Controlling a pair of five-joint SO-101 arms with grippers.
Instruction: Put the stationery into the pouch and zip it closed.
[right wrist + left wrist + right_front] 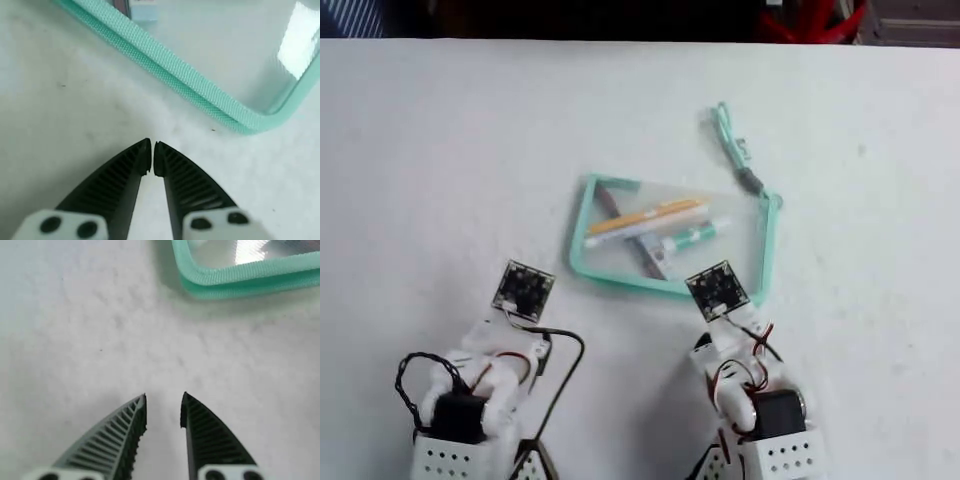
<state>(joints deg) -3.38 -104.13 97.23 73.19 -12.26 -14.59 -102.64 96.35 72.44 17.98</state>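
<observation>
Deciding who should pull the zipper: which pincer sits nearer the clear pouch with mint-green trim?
Right. The right pincer is just off the near edge of the clear pouch with mint-green trim; the left pincer is farther back, off its corner.

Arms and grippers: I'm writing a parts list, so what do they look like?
The left arm and right arm are white shells with black motors, looping black cables and red wires, each bearing a square black board. The left gripper and right gripper have dark, ribbed, pointed fingers on white bases.
</observation>
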